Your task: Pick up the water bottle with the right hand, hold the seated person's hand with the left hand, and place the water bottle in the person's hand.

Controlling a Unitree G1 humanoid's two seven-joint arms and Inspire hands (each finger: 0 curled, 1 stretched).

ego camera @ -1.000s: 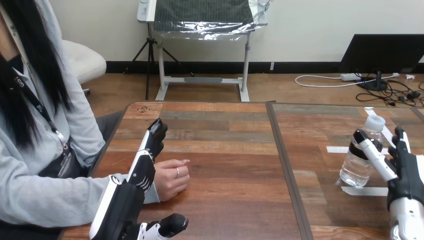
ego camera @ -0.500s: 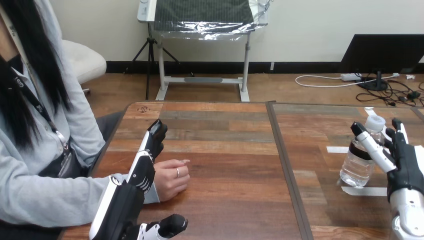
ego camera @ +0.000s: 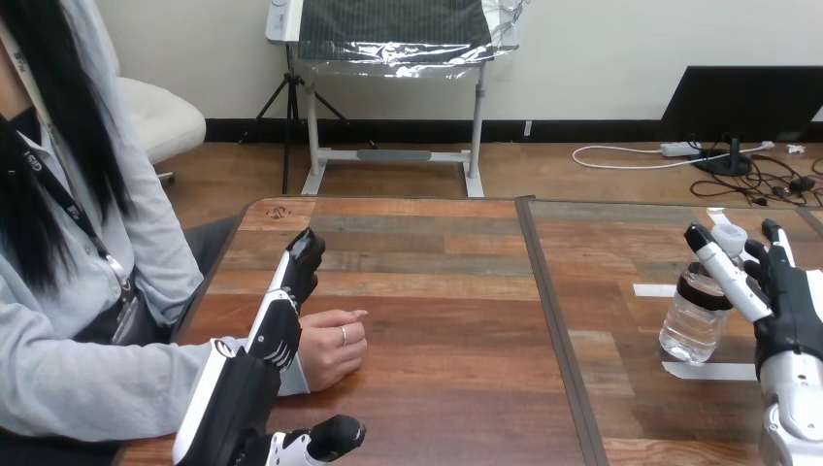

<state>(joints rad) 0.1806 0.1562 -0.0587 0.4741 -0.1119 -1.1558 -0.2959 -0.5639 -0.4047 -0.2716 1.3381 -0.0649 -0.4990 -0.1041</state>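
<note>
A clear water bottle [ego camera: 695, 316] with a white cap and a black band stands upright at the table's right. My right hand [ego camera: 788, 316] is just right of it and open; its thumb [ego camera: 723, 272] lies slanted across the bottle's upper part, and its straight fingers point up beside the cap. I cannot tell whether they touch the bottle. At the left, the person's hand [ego camera: 335, 351] rests loosely curled on the table. My left hand [ego camera: 277, 335] is open; its straight fingers slant across the wrist of the person's hand and its thumb [ego camera: 330, 437] is on the near side, apart from it.
Strips of white tape [ego camera: 708, 370] lie on the table by the bottle's base and further back. A dark seam [ego camera: 548, 311] divides the two tabletops. The person's sleeved forearm [ego camera: 107, 388] reaches in across the table's left edge.
My right hand has risen a little and drawn closer to the bottle, with its thumb now higher, near the neck. My left hand and the person's hand have not moved.
</note>
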